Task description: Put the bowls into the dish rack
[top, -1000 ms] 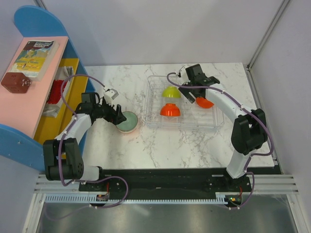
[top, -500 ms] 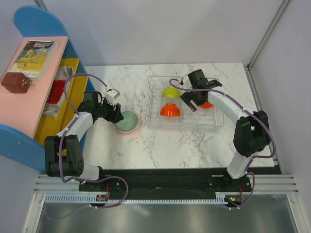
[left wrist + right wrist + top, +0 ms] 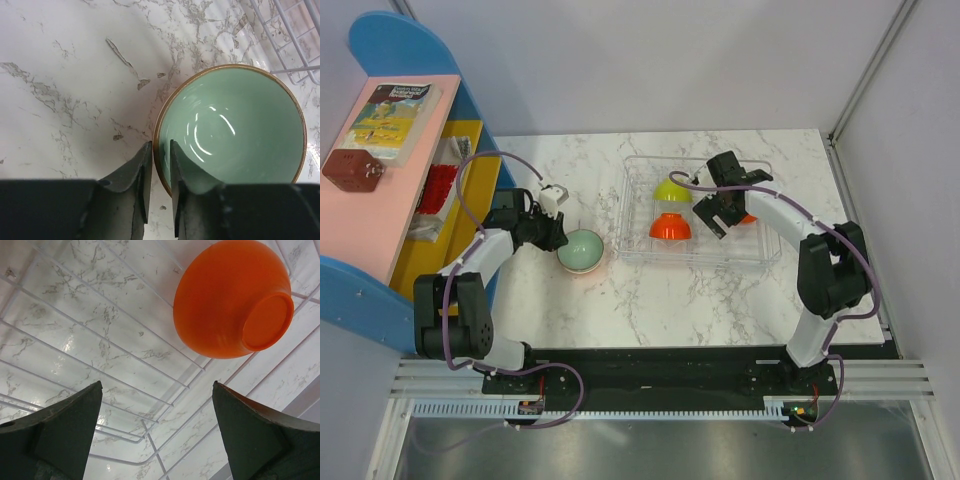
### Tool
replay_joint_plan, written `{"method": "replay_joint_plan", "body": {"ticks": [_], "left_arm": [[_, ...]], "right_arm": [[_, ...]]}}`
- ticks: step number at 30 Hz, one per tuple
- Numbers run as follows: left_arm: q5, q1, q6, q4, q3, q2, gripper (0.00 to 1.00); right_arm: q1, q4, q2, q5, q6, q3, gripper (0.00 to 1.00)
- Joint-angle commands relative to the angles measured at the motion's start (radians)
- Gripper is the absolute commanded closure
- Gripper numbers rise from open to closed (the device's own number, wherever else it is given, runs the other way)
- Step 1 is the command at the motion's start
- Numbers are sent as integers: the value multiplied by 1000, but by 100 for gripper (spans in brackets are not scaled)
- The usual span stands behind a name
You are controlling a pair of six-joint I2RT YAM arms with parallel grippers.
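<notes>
Three bowls [image 3: 671, 227] in rack [image 3: 642, 250]; my left gripper [image 3: 159, 165] pinching mint bowl [image 3: 235, 127] rim, right gripper [image 3: 155, 415] wide, empty.

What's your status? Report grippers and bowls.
Left gripper pinching mint bowl rim on table. Right gripper open over dish rack, orange bowl released. Nothing obstructing.

White marble-patterned tabletop [image 3: 620, 300] in a pale-walled corner, with a blue shelf unit [image 3: 395, 45] at its left edge.

The tabletop has grey veining and a black rail [image 3: 660, 362] along its near edge, with a slotted metal strip [image 3: 640, 405] below that. Plain grey-white walls [image 3: 650, 60] close the far and right sides. The shelf unit has a pink top [image 3: 365, 215] carrying a picture book [image 3: 392, 115] and a brown block [image 3: 352, 170], and a yellow tier [image 3: 450, 220] below. Light is even and soft.
</notes>
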Motion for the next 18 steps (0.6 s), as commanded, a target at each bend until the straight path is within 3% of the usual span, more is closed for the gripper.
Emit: {"method": "replay_joint_plan", "body": {"ticks": [1,4,7,18], "left_arm": [[-10,-4,25,7,37,7,75],[-9,-5,25,5,37,4,81],[-9,-5,22,5,36,-2,97],[39,-4,13,13,22,-60,98]], "right_arm": [[-17,6,23,21,17,-6,2],[-23,-11,33,24,17,-6,2],[-34,-16,35,25,17,-6,2],[-57,-19,133,64,-11,78,2]]}}
